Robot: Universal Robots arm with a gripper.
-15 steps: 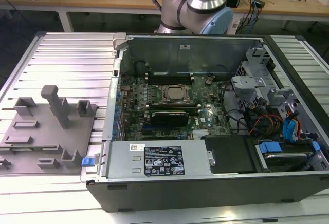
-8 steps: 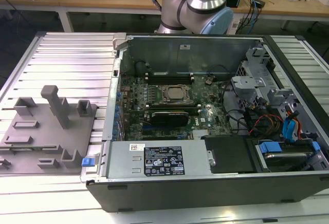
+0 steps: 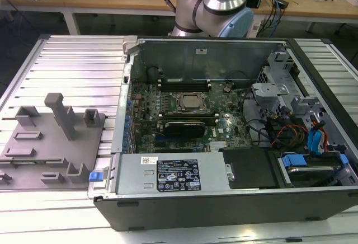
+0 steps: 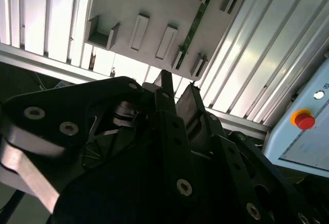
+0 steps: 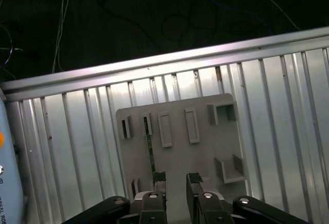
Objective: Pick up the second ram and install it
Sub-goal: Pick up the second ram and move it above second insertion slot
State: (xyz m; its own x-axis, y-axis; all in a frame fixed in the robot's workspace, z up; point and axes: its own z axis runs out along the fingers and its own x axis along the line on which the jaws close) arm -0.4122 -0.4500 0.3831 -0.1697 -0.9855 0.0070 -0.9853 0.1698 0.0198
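Gripper [image 5: 176,179] is held over the grey fixture plate [image 5: 205,152], jaws parted w/ nothing between them: released, empty.

Second ram [image 5: 150,154] is found on the plate, stood on edge in a narrow slot toward one side of it. The same green stick is caught in the second wrist view [image 4: 197,22], seated on the plate w/ small slot blocks around it.

No contact is seen. The fingertips [image 5: 159,179] are held above the plate. The stick's near end is lined up closer to one finger than to the gap, so centring is judged unfinished.

In the exterior view the open PC case [image 3: 224,213] is set just beside the plate, on the exterior view's right of it. The motherboard [image 3: 224,123] is exposed inside. The black memory slots [image 3: 184,81] by the CPU socket [image 3: 187,103] are well apart from the plate. Whether any slot is already filled can't be told.

Progress, as judged:
- Approach over the plate is approx. reached.
- Pick-up is not yet done, since the stick is seated in its holder, ungripped.
- Install is not yet done, so grasp, lift-out, carry to the case and seating are all left.
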